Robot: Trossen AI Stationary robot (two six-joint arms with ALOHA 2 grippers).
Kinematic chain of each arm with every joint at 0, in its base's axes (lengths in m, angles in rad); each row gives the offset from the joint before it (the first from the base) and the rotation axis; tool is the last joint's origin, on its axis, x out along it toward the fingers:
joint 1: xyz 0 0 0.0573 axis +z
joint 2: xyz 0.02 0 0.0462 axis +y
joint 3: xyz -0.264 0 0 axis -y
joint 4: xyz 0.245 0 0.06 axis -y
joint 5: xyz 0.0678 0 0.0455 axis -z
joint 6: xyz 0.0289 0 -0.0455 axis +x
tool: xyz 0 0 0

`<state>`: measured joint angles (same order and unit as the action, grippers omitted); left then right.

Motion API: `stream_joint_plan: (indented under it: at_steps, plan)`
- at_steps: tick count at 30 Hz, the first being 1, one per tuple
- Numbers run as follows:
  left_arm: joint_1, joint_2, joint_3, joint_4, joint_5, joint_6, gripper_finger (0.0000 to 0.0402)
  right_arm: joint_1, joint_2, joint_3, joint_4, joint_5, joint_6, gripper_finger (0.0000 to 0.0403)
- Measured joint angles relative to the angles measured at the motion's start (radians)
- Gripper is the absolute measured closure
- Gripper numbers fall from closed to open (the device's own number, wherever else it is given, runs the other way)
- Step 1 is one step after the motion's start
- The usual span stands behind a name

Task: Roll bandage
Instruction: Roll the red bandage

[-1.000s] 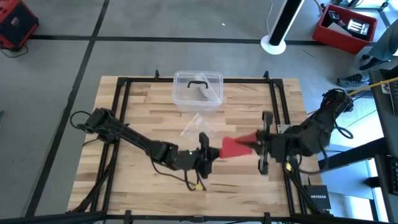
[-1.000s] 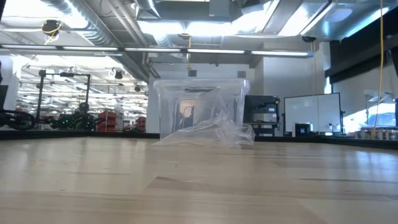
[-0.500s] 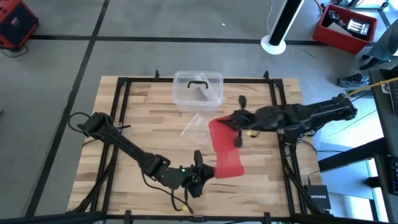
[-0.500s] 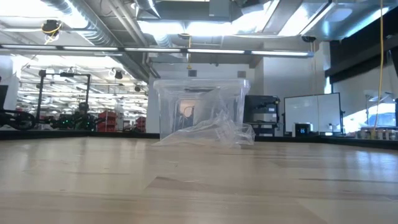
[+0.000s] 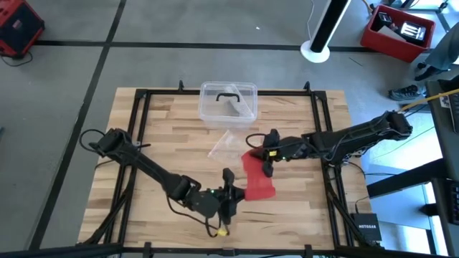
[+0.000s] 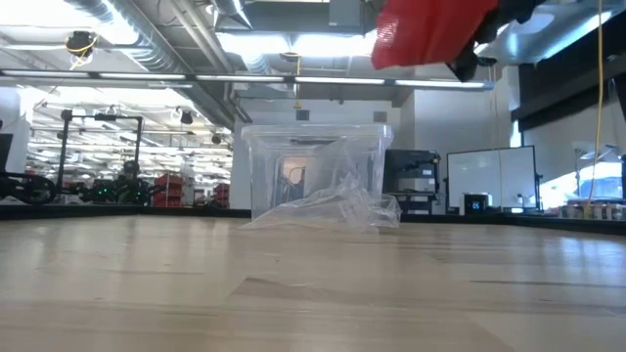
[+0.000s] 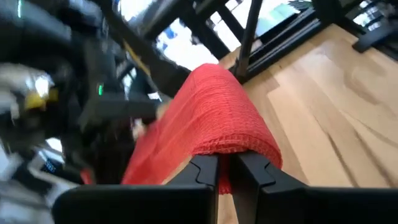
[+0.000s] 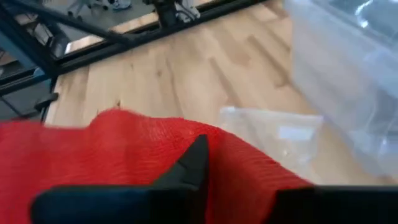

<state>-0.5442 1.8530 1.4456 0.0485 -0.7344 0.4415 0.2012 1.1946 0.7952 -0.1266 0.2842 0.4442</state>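
Note:
The bandage (image 5: 255,175) is a flat red fabric band that spans the air between my two grippers, above the middle of the table. My left gripper (image 5: 231,188) is shut on its near end. My right gripper (image 5: 268,153) is opening slightly at its far end. The low view shows only the bandage's far part (image 6: 430,29), high up at the picture's top, with dark fingers (image 6: 477,54) beside it. No part of the bandage rests on the table there. My left gripper pinches the bandage's near end (image 7: 231,148) between its two fingers, which come nearly level from the table's left. The band runs up and away from them, clear of the table. My right gripper holds the far end (image 8: 155,149). One finger (image 8: 194,162) lies on the cloth; the cloth hides the other. That end is held up in the air.
A clear plastic box (image 5: 228,102) with a black handle stands at the table's far middle. A crumpled clear plastic bag (image 5: 228,143) lies just in front of it, beside the bandage's far end. A black frame (image 5: 140,143) runs around the wooden table.
My right gripper has swung from the table's right edge toward its middle and far side, sunk and rolled. The bandage still spans the gap between the grippers, as before. My left gripper has gone a little toward the near edge with its end.

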Motion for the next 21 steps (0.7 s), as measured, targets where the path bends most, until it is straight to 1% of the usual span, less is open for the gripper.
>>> stream_joint_plan:
  at_steps: [3, 6, 9, 11, 13, 15, 16, 18, 21]
  plan:
    - [0.021, 0.000, 0.000, -0.045, 0.007, -0.125, 0.0389, 0.000, 0.000, 0.001, -0.045, -0.041, 0.050, 0.0290]
    - [0.032, 0.000, 0.000, -0.109, 0.010, -0.235, 0.0389, 0.000, -0.009, 0.032, -0.090, -0.042, 0.054, 0.0240]
    - [0.038, 0.007, 0.001, -0.154, 0.031, -0.308, 0.0389, 0.000, -0.010, 0.061, -0.106, -0.033, 0.054, 0.0196]
    - [0.045, 0.023, 0.001, -0.164, 0.059, -0.330, 0.0389, 0.000, -0.008, 0.074, -0.109, -0.010, 0.056, 0.0172]
    - [0.054, 0.041, 0.002, -0.165, 0.086, -0.351, 0.0389, 0.000, -0.008, 0.076, -0.104, 0.046, 0.060, 0.0153]
    - [0.060, 0.058, 0.002, -0.164, 0.107, -0.377, 0.0389, -0.011, 0.002, 0.076, -0.115, 0.104, 0.107, 0.0138]
    - [0.062, 0.069, 0.002, -0.164, 0.111, -0.388, 0.0389, -0.020, 0.013, 0.072, -0.114, 0.110, 0.141, 0.0132]
    - [0.067, 0.084, 0.002, -0.160, 0.123, -0.413, 0.0389, -0.037, 0.041, 0.062, -0.122, 0.066, 0.196, 0.0122]
    - [0.068, 0.104, 0.002, -0.160, 0.136, -0.452, 0.0389, -0.062, 0.080, 0.061, -0.155, -0.074, 0.254, 0.0116]
